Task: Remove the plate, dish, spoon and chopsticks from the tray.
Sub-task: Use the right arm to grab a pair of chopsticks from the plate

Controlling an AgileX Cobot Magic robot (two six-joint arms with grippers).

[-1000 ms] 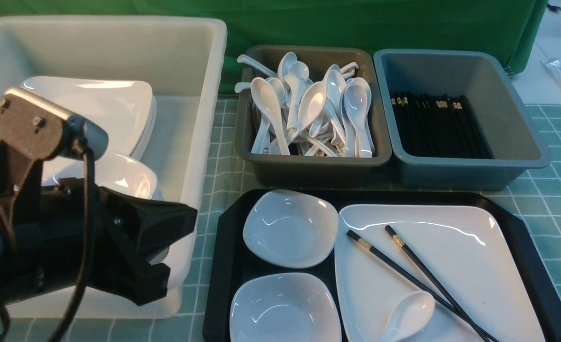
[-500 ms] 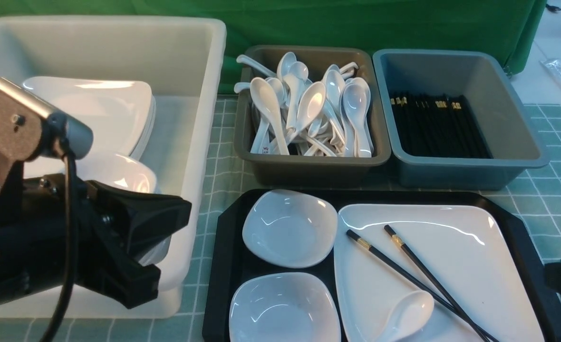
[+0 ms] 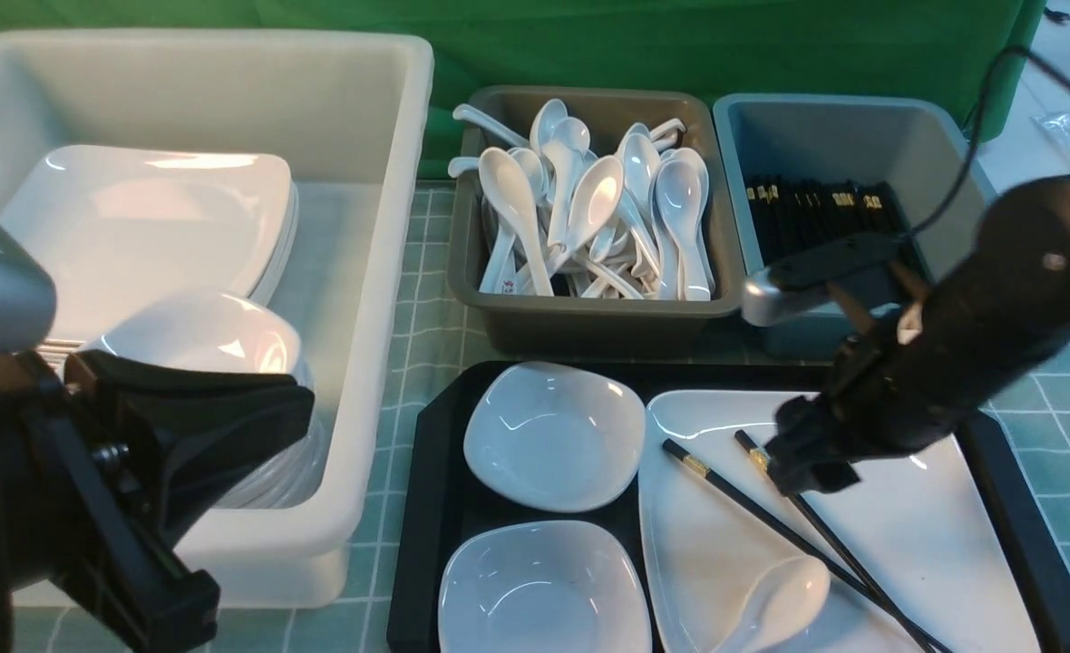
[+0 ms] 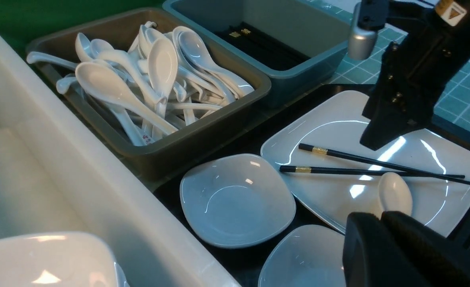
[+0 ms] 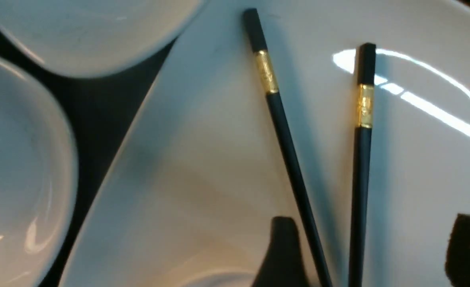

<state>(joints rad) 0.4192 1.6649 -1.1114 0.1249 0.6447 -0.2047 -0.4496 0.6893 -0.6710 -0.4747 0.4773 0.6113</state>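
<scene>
The black tray point(image 3: 426, 426) holds the large white plate point(image 3: 907, 526) and two small white dishes point(image 3: 553, 435) point(image 3: 544, 589). The black chopsticks point(image 3: 744, 503) and the white spoon point(image 3: 780, 599) lie on the plate. My right gripper point(image 3: 807, 472) hovers just over the chopsticks' gold-banded ends. In the right wrist view it point(image 5: 372, 255) is open, with both chopsticks point(image 5: 286, 147) between its fingers. My left gripper point(image 3: 290, 417) is shut and empty near the white tub's front wall. Its tips point(image 4: 380, 217) show in the left wrist view, in front of the spoon point(image 4: 394, 193).
A big white tub point(image 3: 399, 181) on the left holds stacked plates point(image 3: 154, 218) and dishes point(image 3: 218, 331). Behind the tray stand a brown tub point(image 3: 589, 313) full of spoons and a grey-blue tub point(image 3: 825, 136) of chopsticks, partly hidden by my right arm.
My right arm has come in from the right and dropped over the plate above the chopsticks. My left arm has moved up and to the left, uncovering the tub's dishes.
</scene>
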